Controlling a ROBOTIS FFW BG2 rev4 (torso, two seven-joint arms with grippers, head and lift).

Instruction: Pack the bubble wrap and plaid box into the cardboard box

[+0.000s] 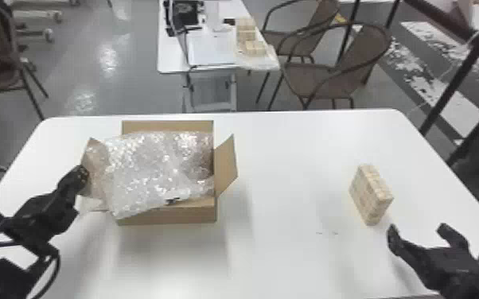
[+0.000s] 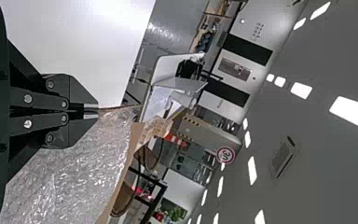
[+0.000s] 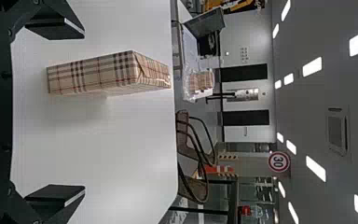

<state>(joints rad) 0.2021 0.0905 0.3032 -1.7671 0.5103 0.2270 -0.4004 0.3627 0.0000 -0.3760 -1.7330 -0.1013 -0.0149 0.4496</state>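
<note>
Clear bubble wrap [image 1: 155, 167] lay half-packed across the brown cardboard box [image 1: 167, 216], left gripper [image 2: 91, 110] clenched, right gripper [image 3: 84, 112] spread, tan plaid box [image 3: 98, 74] unpacked.

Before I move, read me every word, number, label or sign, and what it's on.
"30": round red-rimmed sign in the background.
Small markings on the far wall: too small to read.
Dark mark at the bubble wrap's near edge: too blurred.
Plaid box: no readable lettering.
</note>
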